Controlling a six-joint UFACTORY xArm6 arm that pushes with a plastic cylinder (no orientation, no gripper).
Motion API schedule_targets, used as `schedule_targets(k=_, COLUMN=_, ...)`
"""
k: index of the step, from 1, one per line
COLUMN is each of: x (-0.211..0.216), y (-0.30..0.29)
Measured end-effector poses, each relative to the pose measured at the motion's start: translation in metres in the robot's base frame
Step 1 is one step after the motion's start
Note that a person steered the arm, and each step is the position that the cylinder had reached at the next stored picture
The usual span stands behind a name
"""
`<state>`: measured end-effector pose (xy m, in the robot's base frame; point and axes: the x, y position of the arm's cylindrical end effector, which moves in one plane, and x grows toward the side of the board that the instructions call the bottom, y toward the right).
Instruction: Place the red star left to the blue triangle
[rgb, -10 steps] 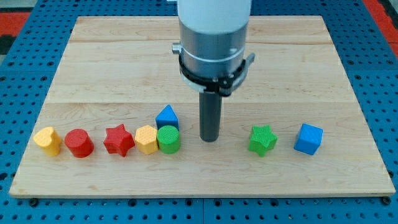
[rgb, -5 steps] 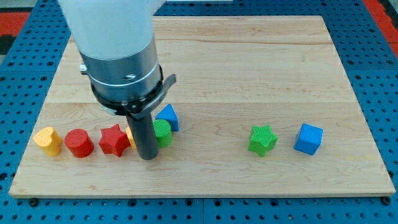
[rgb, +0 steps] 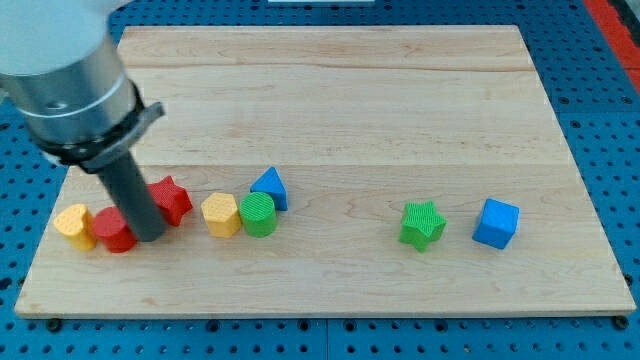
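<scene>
The red star lies at the board's lower left, partly hidden by my rod. The blue triangle sits to its right, behind a green cylinder and beside a yellow hexagon. My tip is down between the red star and a red cylinder, touching or nearly touching both. The star is apart from the yellow hexagon, with a small gap between them.
A yellow heart lies at the far left next to the red cylinder. A green star and a blue cube sit at the lower right. The wooden board rests on a blue pegboard.
My rod swept from the board's middle to the left, past the yellow hexagon and green cylinder. The red star shifted up a little; the hexagon and green cylinder shifted slightly left.
</scene>
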<state>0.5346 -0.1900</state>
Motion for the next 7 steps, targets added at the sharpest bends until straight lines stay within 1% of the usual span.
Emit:
schedule_targets(k=2, x=-0.028, y=-0.015)
schedule_targets(k=4, x=-0.03, y=0.036)
schedule_targets(k=5, x=-0.043, y=0.036)
schedule_targets(k=7, x=-0.046, y=0.039)
